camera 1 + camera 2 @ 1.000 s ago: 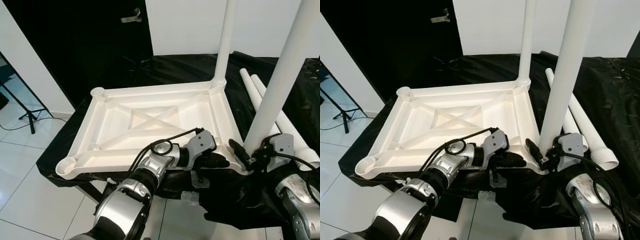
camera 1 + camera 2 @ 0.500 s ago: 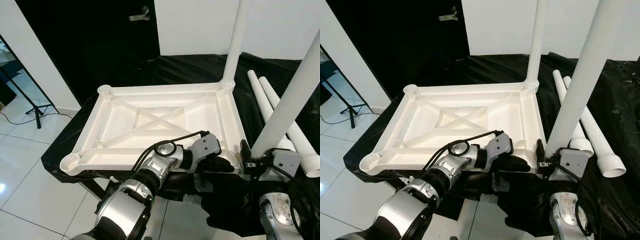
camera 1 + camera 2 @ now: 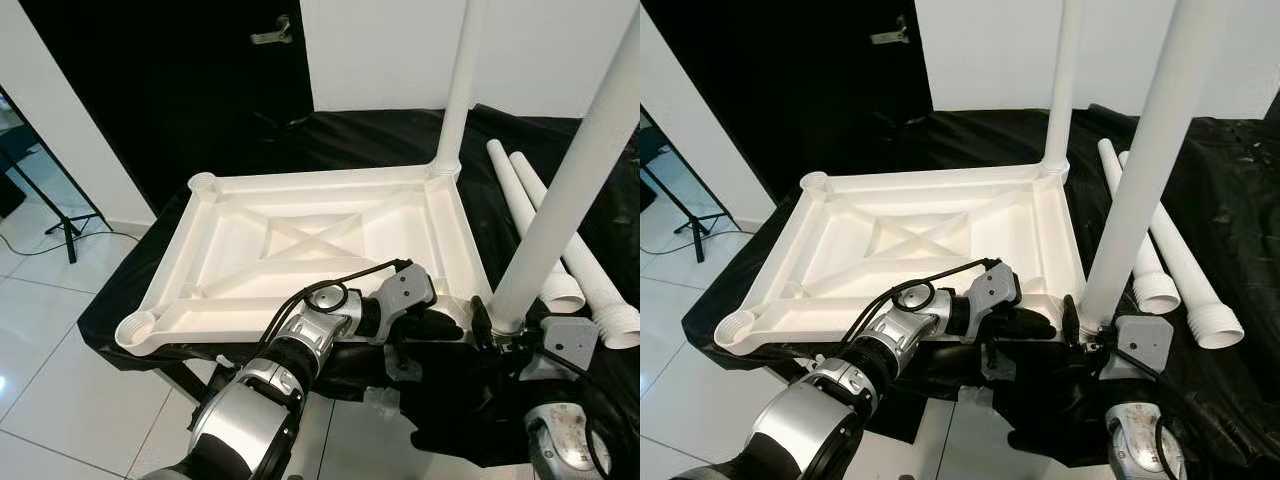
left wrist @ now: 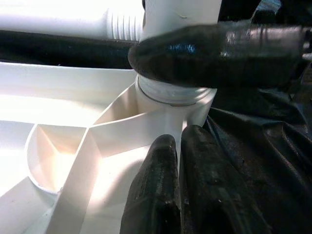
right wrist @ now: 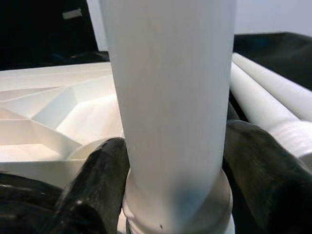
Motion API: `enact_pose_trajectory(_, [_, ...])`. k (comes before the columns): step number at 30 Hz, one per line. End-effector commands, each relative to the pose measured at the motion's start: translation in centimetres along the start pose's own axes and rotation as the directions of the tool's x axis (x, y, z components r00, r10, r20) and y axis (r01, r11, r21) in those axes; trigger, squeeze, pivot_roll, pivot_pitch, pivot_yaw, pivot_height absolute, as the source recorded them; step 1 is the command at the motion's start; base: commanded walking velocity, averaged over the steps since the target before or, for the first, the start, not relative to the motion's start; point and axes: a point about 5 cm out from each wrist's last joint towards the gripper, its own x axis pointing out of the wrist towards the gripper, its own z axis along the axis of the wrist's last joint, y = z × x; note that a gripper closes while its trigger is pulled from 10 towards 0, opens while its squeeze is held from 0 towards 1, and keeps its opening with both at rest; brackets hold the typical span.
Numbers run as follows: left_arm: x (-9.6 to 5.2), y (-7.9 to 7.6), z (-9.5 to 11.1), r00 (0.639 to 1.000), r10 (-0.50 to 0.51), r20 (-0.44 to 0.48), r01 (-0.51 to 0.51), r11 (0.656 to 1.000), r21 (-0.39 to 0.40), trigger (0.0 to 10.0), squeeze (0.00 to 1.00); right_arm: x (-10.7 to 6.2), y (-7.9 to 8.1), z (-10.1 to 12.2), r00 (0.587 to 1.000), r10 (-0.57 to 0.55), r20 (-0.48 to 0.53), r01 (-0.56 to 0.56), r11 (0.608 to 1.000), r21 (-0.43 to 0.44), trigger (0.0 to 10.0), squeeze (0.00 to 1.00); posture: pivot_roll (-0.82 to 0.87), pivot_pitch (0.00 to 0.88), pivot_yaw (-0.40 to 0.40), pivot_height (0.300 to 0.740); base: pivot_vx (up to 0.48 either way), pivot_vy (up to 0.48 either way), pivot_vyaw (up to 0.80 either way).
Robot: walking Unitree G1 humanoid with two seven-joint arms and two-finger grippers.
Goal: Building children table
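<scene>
The white tabletop (image 3: pixel 300 240) lies upside down on a black-covered bench. One white leg (image 3: pixel 455 90) stands in its far right corner socket. A second leg (image 3: pixel 570 190) rises, slightly tilted, from the near right corner socket (image 4: pixel 170 95), and my right gripper (image 3: pixel 497 330) is shut on it just above its base, fingers (image 5: pixel 97 180) on either side. My left gripper (image 3: pixel 445 325) is shut on the tabletop's near rim right beside that corner, its fingertips (image 4: pixel 161 190) pinching the thin wall.
Two loose white legs (image 3: pixel 1185 270) with threaded ends lie on the black sheet (image 3: pixel 330 140) to the right of the tabletop. The two left corner sockets (image 3: pixel 135 330) are open. White tiled floor and a stand's feet (image 3: pixel 60 235) are to the left.
The camera has shifted. The held leg stands more upright, its base lower at the near right corner, and my right wrist has dropped in view. The left gripper keeps its hold.
</scene>
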Motion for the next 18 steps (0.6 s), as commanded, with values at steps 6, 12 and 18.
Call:
enact_pose_trajectory(6, [0.1,-1.2,-3.8,0.987,0.075,-0.144,-0.091,0.990,-0.108,10.0,0.00,1.6,0.0,-0.2,0.986,0.166,-0.019,-0.166,0.986,0.016,10.0,0.00,0.01,0.000,0.080,0.740,0.000,0.000,0.00])
enact_pose_trajectory(12, [0.2,-1.2,-3.8,0.987,0.076,-0.143,-0.092,0.990,-0.108,10.0,0.00,1.5,0.5,-0.5,0.971,0.238,-0.035,-0.237,0.971,0.025,4.2,0.00,0.02,0.000,0.077,0.740,0.000,0.000,0.00])
enact_pose_trajectory(18, [0.0,-1.2,-4.0,0.986,0.079,-0.147,-0.095,0.990,-0.107,10.0,0.00,-0.7,2.7,-1.3,0.884,0.460,-0.082,-0.451,0.886,0.107,0.0,0.00,0.02,0.000,0.076,0.740,0.000,0.000,0.00])
